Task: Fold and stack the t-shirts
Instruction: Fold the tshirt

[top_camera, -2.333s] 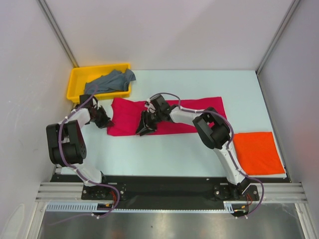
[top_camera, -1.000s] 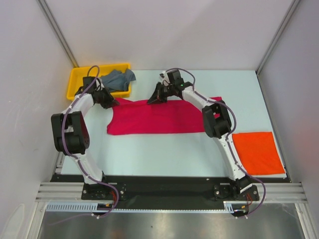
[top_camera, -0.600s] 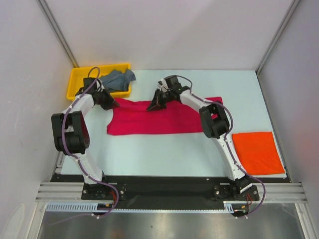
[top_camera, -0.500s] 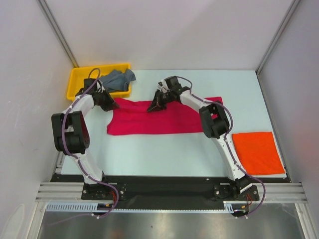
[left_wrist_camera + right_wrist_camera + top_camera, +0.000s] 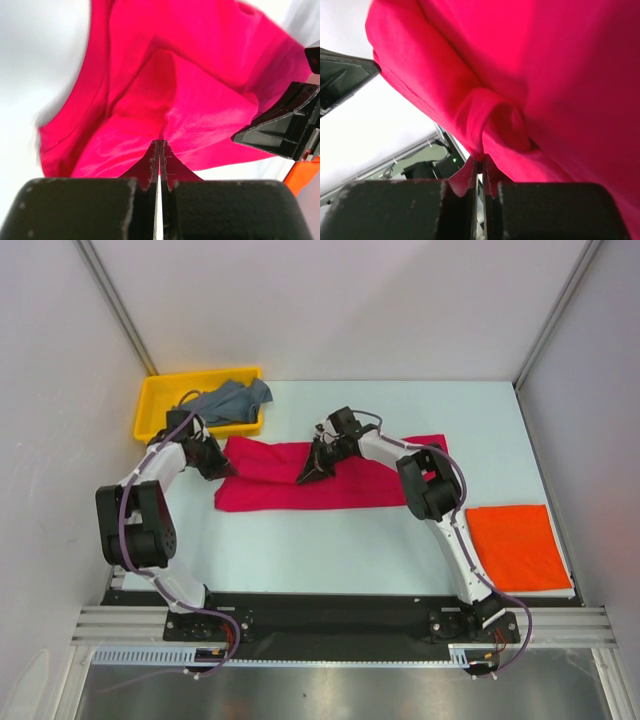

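1. The left end effector (image 5: 212, 460) and the right end effector (image 5: 311, 471) are each clamped on a pinch of the crimson-pink t-shirt (image 5: 375, 482). Both wrist views show the fingers together with cloth between them.
2. Change: one second ago both end effectors stood at the shirt's far edge. They now stand over its left half, nearer the arm bases, with the gripped cloth carried along and doubled over.
3. Meaning: a lengthwise fold appears to be in progress and is not yet laid down. The shirt's right part lies flat on the bench (image 5: 330, 550).
4. The orange-red t-shirt (image 5: 515, 545) lies folded at the near right, well apart. The grey-blue t-shirt (image 5: 228, 402) lies crumpled in the yellow tray (image 5: 148, 410), so it is still unfolded.
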